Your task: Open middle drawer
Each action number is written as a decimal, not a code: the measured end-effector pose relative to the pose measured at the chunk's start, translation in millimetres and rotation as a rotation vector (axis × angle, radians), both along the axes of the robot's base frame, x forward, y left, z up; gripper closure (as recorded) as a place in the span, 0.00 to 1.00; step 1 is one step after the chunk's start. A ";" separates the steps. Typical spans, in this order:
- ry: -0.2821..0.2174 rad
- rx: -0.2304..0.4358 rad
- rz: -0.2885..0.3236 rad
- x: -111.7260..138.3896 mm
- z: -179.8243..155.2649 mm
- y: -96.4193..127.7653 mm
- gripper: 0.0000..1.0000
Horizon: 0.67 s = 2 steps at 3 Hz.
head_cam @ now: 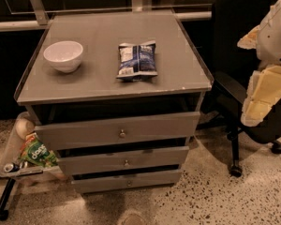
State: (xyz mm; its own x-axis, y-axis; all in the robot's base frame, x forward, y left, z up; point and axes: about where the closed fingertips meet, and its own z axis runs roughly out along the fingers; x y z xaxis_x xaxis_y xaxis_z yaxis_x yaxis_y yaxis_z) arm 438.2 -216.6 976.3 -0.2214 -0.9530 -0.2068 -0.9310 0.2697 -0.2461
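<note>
- The robot's cream and white tool [266, 95] hangs at the right edge, close to the lens, in front of a black office chair [236, 36] and well apart from the drawers. It is open.
- The grey wooden middle drawer [93, 162], with its small round metal knob [126, 163], lies between the narrowest grey drawer front [103, 183] below and the taller grey drawer front [84, 134] above. A dark gap runs over it.
- On the flat grey counter [103, 32], a round white bowl [63, 55] stands left of a blue and white snack bag [137, 60], apart from it.
</note>
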 end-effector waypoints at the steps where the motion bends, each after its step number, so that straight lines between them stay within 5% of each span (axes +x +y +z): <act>1: 0.000 0.000 0.000 0.0 0.0 0.0 0.00; 2: 0.005 0.005 -0.002 -5.0 -13.8 6.2 0.00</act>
State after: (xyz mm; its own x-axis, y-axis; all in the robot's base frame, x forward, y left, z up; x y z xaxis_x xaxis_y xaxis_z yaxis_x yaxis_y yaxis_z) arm 433.1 -210.4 962.5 -0.2246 -0.9515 -0.2103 -0.9315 0.2730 -0.2402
